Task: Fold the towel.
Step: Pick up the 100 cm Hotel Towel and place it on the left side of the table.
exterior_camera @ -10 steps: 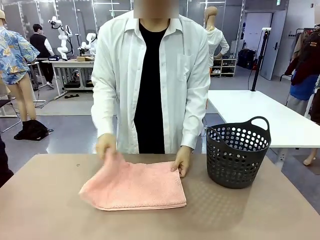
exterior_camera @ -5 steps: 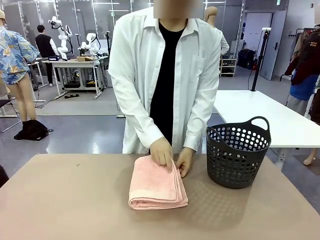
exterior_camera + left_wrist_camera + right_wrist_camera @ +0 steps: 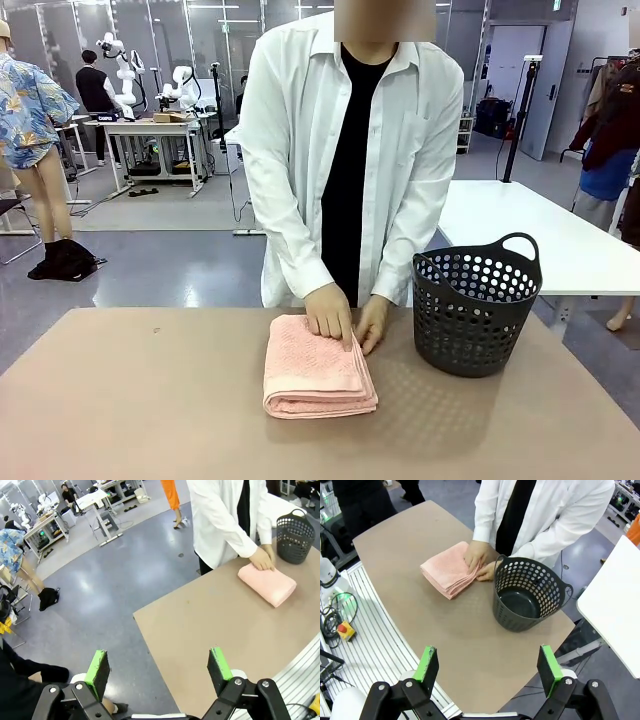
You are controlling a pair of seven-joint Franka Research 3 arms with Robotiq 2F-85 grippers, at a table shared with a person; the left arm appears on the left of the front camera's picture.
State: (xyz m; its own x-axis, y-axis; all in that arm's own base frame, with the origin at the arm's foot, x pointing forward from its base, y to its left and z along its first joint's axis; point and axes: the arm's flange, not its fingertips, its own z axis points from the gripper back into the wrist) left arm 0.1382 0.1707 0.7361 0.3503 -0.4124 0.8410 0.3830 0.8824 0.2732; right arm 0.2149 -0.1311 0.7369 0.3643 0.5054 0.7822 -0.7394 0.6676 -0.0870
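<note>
- Towel (image 3: 318, 372) lies just beside the basket (image 3: 470, 335), folded into a thick pad. Which step is this?
- Pressing the last fold flat, I'd say. The person's hands (image 3: 330, 312) rest on the corner nearest the basket (layered edges show there).
- And the claws?
- Left gripper (image 3: 157, 665) and right gripper (image 3: 487, 665) hang wide open and empty, well back from the basket. The next move probably calls for letting go, or lifting the pad in.

A flat tan-brown table (image 3: 120, 400) with rounded corners carries two things: a salmon-pink terry towel (image 3: 318, 372), folded into a thick compact stack near the far edge, and close beside it, not touching, an upright round black perforated plastic basket (image 3: 475, 310) with loop handles
</note>
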